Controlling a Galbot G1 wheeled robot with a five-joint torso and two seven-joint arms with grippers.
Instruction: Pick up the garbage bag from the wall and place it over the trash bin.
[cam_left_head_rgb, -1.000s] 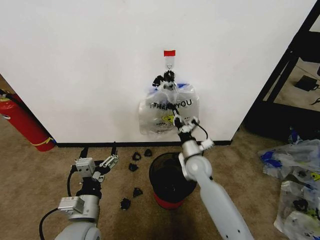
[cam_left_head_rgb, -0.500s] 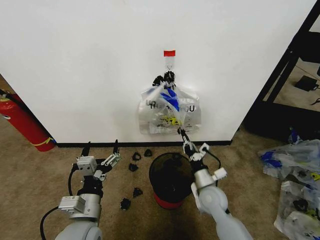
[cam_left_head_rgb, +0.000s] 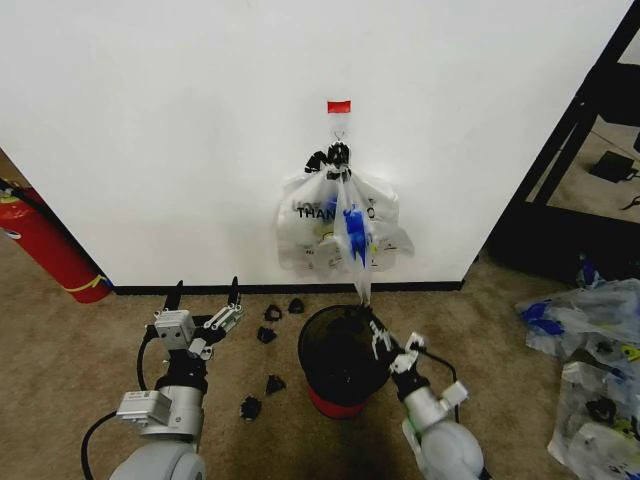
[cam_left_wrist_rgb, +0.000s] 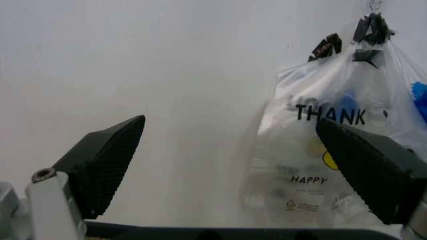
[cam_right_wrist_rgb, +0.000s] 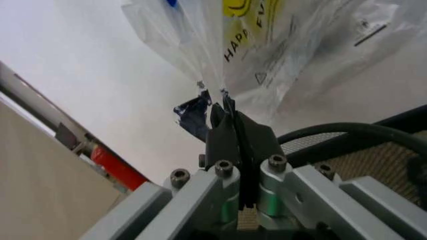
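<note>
Two grippers show in the head view: the right gripper (cam_left_head_rgb: 378, 335), pinching the garbage bag (cam_left_head_rgb: 343, 232), has drawn back and down from the wall (cam_left_head_rgb: 160, 120) to the trash bin (cam_left_head_rgb: 340, 355) rim, stretching a plastic strand while the bag remains hooked at 12 o'clock; release seems near. The left gripper (cam_left_head_rgb: 205, 300) waits at 9 o'clock, fingers spread.

Left wrist view: wide-apart jaws, bag (cam_left_wrist_rgb: 333, 150) at 2 o'clock.

Right wrist view: fingers (cam_right_wrist_rgb: 223, 131) pressed together on plastic (cam_right_wrist_rgb: 267, 45).
</note>
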